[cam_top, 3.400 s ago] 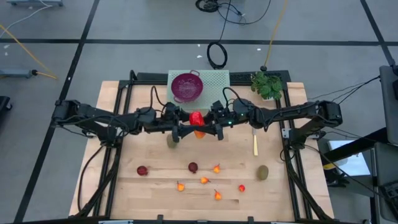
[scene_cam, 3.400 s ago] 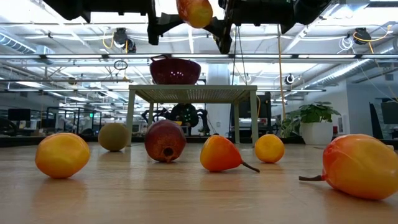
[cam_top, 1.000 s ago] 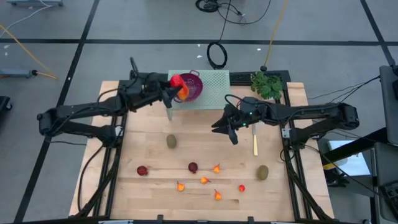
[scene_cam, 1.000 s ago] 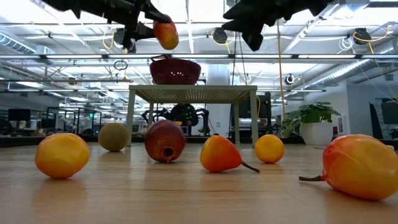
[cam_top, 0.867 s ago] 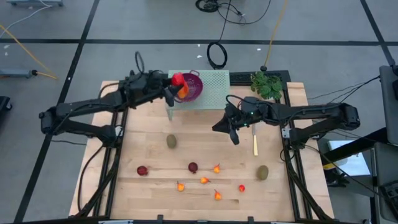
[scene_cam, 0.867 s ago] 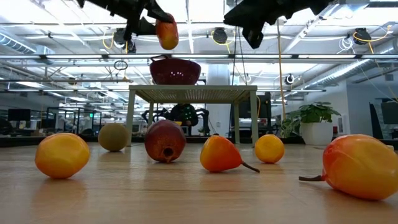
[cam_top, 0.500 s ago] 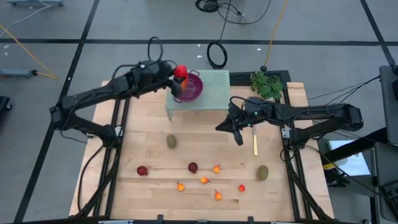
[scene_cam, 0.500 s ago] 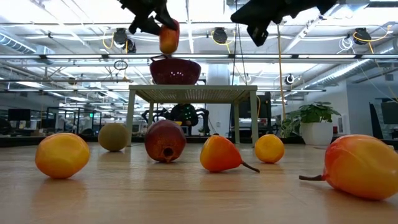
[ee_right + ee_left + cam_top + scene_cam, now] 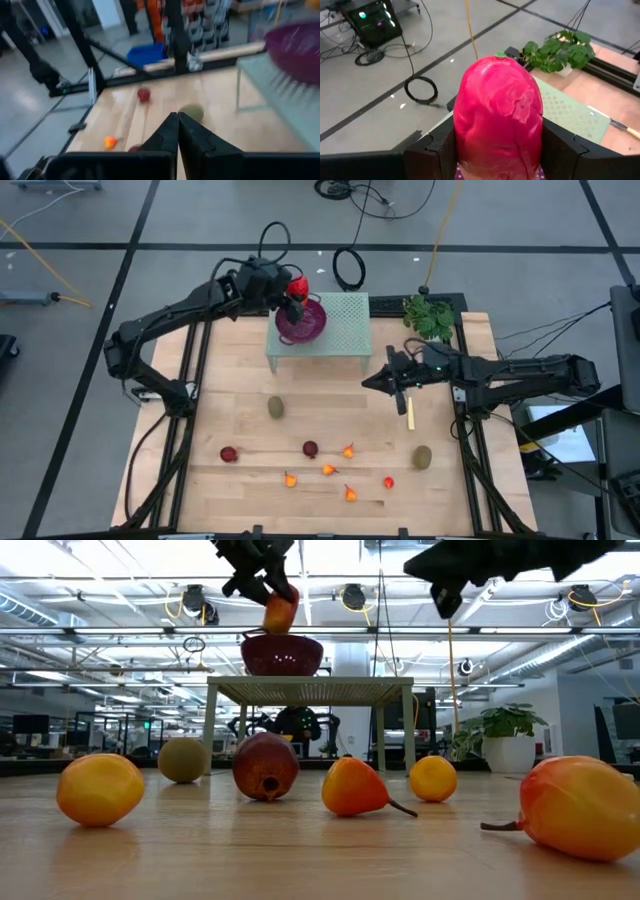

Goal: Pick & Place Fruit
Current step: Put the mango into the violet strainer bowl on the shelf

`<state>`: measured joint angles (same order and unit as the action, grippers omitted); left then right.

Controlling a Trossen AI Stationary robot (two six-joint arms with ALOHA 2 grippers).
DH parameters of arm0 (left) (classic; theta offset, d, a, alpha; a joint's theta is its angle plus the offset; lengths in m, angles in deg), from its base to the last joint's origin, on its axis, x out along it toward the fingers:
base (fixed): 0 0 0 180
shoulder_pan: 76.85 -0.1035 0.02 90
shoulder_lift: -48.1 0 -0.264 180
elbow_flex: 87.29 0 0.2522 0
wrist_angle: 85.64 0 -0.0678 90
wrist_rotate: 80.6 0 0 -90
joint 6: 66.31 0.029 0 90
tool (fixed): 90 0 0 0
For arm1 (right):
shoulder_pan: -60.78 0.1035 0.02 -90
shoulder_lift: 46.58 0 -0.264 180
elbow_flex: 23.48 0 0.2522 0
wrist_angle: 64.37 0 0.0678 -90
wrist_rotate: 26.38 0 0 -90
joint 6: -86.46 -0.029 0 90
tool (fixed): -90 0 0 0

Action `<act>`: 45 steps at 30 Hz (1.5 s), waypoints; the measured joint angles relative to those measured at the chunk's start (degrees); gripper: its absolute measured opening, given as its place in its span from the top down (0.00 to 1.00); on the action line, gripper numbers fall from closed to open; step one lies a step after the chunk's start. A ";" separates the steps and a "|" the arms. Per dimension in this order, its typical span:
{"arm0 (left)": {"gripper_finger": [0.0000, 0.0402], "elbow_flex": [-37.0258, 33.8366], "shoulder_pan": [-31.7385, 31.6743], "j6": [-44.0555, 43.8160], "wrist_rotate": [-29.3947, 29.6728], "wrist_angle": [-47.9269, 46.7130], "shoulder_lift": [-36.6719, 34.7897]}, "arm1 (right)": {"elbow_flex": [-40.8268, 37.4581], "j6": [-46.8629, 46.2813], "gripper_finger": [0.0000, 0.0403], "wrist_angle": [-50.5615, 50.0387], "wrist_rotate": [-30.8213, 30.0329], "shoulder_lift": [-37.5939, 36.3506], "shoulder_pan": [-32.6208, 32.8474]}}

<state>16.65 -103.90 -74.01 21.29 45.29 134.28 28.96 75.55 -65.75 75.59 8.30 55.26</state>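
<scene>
The purple mesh bowl on its small green stand serves as the landmark here. Directly above its rim, the left gripper has its jaws clamped on the large red-orange oblong fruit; in the left wrist view that fruit fills the space between the two dark fingers. It hangs just over the bowl and is not yet released, so I judge the first placement to be almost finished but not complete. No fruit can be seen resting inside the bowl.

In front of the bowl, on the wooden worktop, the rest waits: a brown-green oval nearest the stand, a dark red ball, a second dark red ball, a cluster of tiny orange-red fruits, and another brown-green oval well off to the bowl's right.

To the right of the stand, the right gripper hovers empty with its jaws pressed together, beside the yellow-handled knife. Most of the task remains.
</scene>
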 joint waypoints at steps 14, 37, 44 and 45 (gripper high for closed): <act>0.49 2.55 -0.03 -3.89 0.15 -2.55 4.58 | -18.39 11.51 1.00 28.20 -4.55 -10.57 0.00; 0.49 2.53 -2.19 -30.28 -5.98 -6.12 6.26 | -20.86 13.61 1.00 32.43 -4.50 -10.64 0.00; 0.49 2.51 -2.19 -31.87 -6.04 -7.99 6.42 | -20.86 13.32 1.00 32.43 -4.46 -10.64 0.00; 0.49 2.51 -2.19 -32.18 -6.04 -8.15 6.42 | -20.86 13.32 1.00 32.43 -4.47 -10.64 0.00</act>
<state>19.16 -106.08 -106.19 15.25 37.15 140.70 8.10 88.88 -33.31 71.12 -2.34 55.26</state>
